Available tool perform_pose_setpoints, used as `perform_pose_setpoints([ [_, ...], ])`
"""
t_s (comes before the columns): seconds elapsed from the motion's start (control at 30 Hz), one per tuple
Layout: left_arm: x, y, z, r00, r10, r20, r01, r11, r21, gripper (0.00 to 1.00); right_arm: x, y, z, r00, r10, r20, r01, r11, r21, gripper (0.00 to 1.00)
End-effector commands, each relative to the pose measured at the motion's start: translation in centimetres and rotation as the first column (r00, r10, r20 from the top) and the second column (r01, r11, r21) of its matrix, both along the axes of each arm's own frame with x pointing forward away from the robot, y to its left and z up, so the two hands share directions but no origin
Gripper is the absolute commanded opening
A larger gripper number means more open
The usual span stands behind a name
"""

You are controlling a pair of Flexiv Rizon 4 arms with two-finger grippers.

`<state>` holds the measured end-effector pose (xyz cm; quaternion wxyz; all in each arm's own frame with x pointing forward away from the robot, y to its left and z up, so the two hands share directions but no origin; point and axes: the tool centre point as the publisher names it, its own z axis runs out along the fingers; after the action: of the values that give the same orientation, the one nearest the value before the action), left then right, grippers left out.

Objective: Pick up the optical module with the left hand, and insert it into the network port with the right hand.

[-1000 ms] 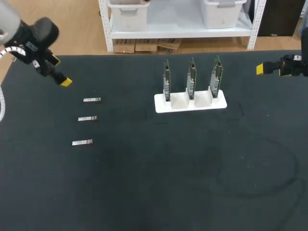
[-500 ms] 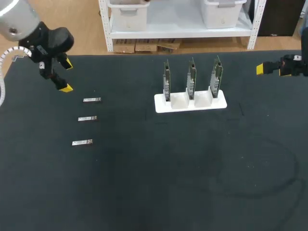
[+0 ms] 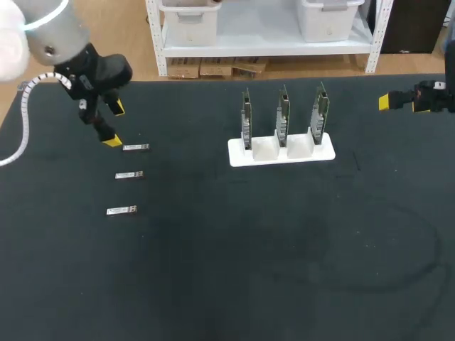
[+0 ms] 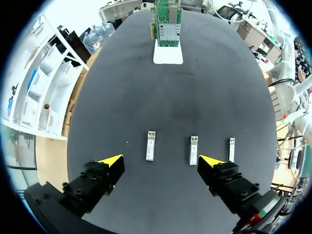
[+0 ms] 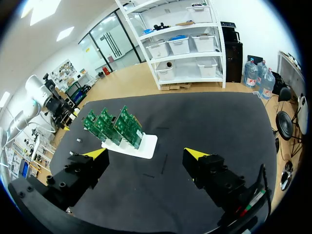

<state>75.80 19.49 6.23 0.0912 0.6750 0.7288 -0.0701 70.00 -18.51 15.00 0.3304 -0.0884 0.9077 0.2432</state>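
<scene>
Optical modules: three small silver pieces lying flat on the black desk (image 3: 234,270), in a row and apart from one another.
Far module (image 3: 136,148): just beside the lower yellow tip of the left jaws in the head view; in the left wrist view it lies ahead of the jaws, in line with the gap between them.
Middle module (image 3: 129,175): next in the row, also ahead of the left jaws and in line with that gap.
Near module (image 3: 121,210): last in the row, ahead of the left jaws and just outside one finger's line.
Left jaws: wide apart and holding nothing; the yellow fingertips (image 4: 112,160) hang above bare desk, short of the modules.
Left arm (image 3: 53,32): comes in over the desk's far left corner.
Right jaws: wide apart with nothing between them; the fingertips (image 5: 195,154) are over the desk's right side, well apart from the modules.
Right arm (image 3: 435,96): enters at the right edge.
Card holder (image 3: 281,150): a white base well ahead of the left jaws, and ahead of the right jaws.
Network cards (image 3: 283,114): three green boards upright in the holder, side by side; the ports are too small to make out.
</scene>
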Motion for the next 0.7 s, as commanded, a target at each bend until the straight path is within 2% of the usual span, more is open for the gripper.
perform_pose_setpoints([
  [0.03, 0.4, -0.5, -0.6, 1.000, -0.005, -0.013, 0.005, 1.000, 0.012, 1.00, 0.0, 0.0, 0.0, 1.000, 0.000, 0.000, 0.000, 1.000, 0.000, 1.00],
  [0.17, 0.2, -0.9, -1.2, 1.000, 0.006, -0.019, -0.006, 1.000, -0.011, 1.00, 0.0, 0.0, 0.0, 1.000, 0.000, 0.000, 0.000, 1.000, 0.000, 1.00],
  [0.5, -0.3, -1.6, -2.9, 1.000, -0.026, -0.015, 0.027, 0.999, 0.046, 1.00, 0.0, 0.0, 0.0, 1.000, 0.000, 0.000, 0.000, 1.000, 0.000, 1.00],
  [0.53, -0.4, -1.6, -2.9, 1.000, -0.022, -0.017, 0.023, 0.999, 0.038, 1.00, 0.0, 0.0, 0.0, 1.000, 0.000, 0.000, 0.000, 1.000, 0.000, 1.00],
  [0.6, -0.5, -1.3, -2.2, 1.000, 0.003, -0.008, -0.003, 0.999, -0.041, 1.00, 0.0, 0.0, 0.0, 1.000, 0.000, 0.000, 0.000, 1.000, 0.000, 1.00],
  [0.7, -0.5, -1.3, -2.2, 1.000, 0.003, -0.008, -0.003, 0.999, -0.041, 1.00, 0.0, 0.0, 0.0, 1.000, 0.000, 0.000, 0.000, 1.000, 0.000, 1.00],
])
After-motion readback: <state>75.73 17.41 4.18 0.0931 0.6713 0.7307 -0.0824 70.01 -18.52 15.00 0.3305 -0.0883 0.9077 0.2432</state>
